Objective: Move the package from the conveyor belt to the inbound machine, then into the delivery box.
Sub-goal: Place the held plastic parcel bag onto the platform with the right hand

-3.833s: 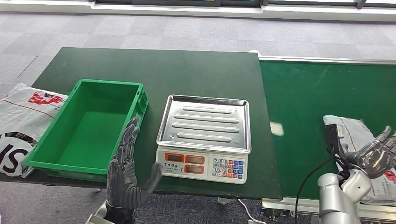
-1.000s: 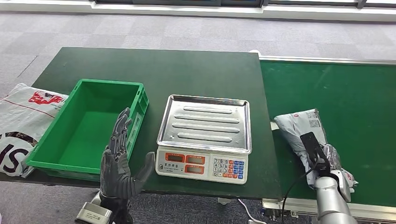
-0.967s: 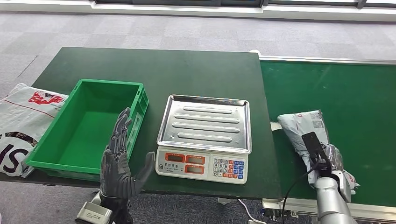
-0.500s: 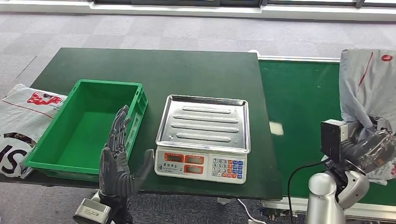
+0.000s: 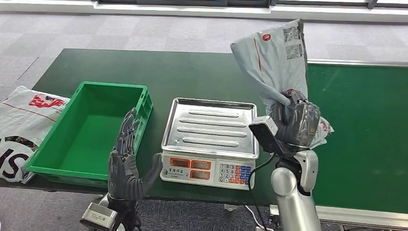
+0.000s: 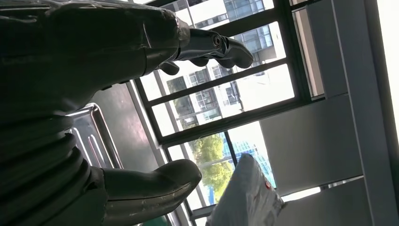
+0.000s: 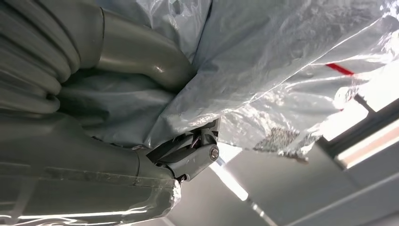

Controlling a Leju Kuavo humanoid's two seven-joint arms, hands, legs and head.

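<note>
A green crate (image 5: 91, 130) sits on the dark green table (image 5: 159, 72), with a weighing scale (image 5: 210, 143) just to its right; the scale's steel tray (image 5: 211, 126) is bare. A printed white bag (image 5: 21, 125) lies on the table's left end. The left hand (image 5: 127, 166) stands upright at the table's near edge, in front of the crate's right wall, fingers apart and holding nothing.

The right hand (image 5: 294, 122) clamps the lower end of the grey package (image 5: 276, 60), which is lifted clear of the conveyor belt (image 5: 365, 125). Its long axis runs nearly upright, with the free end pointing up and away, at the scale's right edge.

Half a second ago the package hung further right, over the belt.
</note>
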